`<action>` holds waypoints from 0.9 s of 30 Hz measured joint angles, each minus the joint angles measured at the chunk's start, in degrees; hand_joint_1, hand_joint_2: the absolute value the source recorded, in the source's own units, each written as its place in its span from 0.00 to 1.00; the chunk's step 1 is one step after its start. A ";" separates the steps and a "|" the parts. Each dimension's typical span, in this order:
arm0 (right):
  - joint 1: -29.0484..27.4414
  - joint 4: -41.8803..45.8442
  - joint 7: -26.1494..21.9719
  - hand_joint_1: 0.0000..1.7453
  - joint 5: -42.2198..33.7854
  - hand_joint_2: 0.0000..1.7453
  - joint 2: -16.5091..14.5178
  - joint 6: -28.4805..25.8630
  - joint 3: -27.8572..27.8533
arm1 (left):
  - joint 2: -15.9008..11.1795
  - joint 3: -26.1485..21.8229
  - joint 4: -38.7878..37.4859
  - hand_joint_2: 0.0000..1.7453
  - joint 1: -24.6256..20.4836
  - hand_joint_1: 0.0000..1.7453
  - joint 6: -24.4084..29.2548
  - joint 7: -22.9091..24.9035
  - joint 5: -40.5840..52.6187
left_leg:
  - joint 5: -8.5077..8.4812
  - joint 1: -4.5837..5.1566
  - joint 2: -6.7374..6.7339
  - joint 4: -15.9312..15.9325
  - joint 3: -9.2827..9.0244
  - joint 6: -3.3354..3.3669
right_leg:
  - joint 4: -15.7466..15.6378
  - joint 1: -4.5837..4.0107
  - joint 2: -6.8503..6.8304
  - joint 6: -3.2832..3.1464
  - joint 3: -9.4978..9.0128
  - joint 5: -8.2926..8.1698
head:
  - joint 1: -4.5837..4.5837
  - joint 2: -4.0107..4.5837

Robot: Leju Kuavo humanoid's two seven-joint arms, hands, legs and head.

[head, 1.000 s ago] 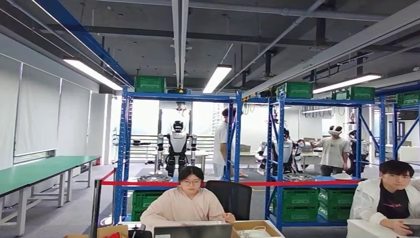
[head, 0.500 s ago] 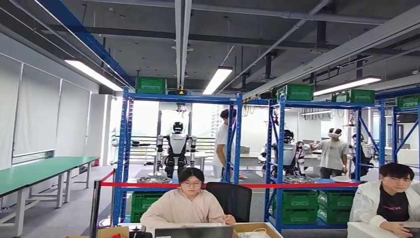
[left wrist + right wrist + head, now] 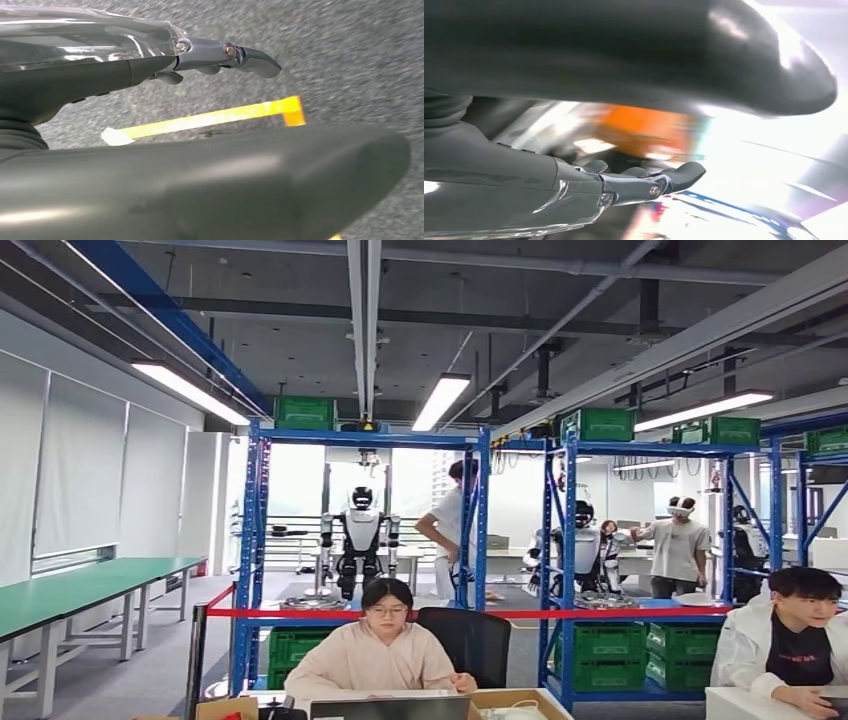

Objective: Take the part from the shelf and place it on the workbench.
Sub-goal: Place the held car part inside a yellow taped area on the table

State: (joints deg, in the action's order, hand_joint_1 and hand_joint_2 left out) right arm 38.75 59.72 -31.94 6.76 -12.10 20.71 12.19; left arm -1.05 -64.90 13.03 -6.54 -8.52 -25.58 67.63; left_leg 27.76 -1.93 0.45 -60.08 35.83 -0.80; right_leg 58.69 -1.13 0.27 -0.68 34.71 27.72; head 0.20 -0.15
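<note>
Two blue shelf racks stand across the room in the head view. Dark round parts lie on the middle level of the left shelf (image 3: 312,601) and of the right shelf (image 3: 607,601). A long green workbench (image 3: 60,592) runs along the left wall. My left hand (image 3: 100,80) hangs over grey floor, its fingers stretched out and apart from the thumb, holding nothing. My right hand (image 3: 524,172) also has its fingers straight and nothing in it; the background there is blurred.
A seated person (image 3: 380,645) at a desk with a laptop is between me and the shelves, and another person (image 3: 795,635) sits at the right. Red tape (image 3: 450,613) stretches across the racks. Other robots and standing people are behind the shelves. Yellow tape (image 3: 210,117) marks the floor.
The whole head picture has shifted slightly right, so the camera has moved. The standing person behind the left shelf has leaned and changed pose.
</note>
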 joint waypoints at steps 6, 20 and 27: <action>-15.82 27.91 -1.89 0.00 -15.36 0.00 1.38 5.44 -4.99 | -0.39 -0.98 0.00 0.00 1.72 0.00 -0.16 -1.75 -1.53 | 7.76 0.32 -0.18 -14.36 5.86 -0.15 | -0.98 0.14 -0.16 -1.19 -0.66 -0.27 | 0.00 0.02; -36.73 49.25 -7.86 0.00 -11.66 0.00 2.26 6.89 -7.76 | -0.58 -3.77 0.02 0.00 2.93 0.00 0.90 -2.15 -3.42 | 0.22 0.49 -0.45 -0.57 -0.23 1.82 | 12.07 0.86 0.21 1.97 3.10 9.17 | 0.02 0.02; -41.37 50.38 -7.86 0.00 -10.33 0.00 2.24 7.69 -8.57 | -0.51 -4.77 0.02 0.00 3.25 0.00 1.13 -2.09 -3.48 | -1.96 0.69 -0.55 -0.43 1.63 1.23 | -0.45 0.78 0.14 1.47 -7.83 5.96 | 0.03 0.02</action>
State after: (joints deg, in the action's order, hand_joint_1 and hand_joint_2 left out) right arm -2.62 110.10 -39.80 -3.57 -9.86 28.39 3.62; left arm -1.56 -69.67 13.05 -3.29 -7.39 -27.68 64.14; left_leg 25.81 -1.24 -0.10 -60.51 37.46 0.42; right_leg 58.23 -0.35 0.41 0.79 26.88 33.68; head 0.22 -0.13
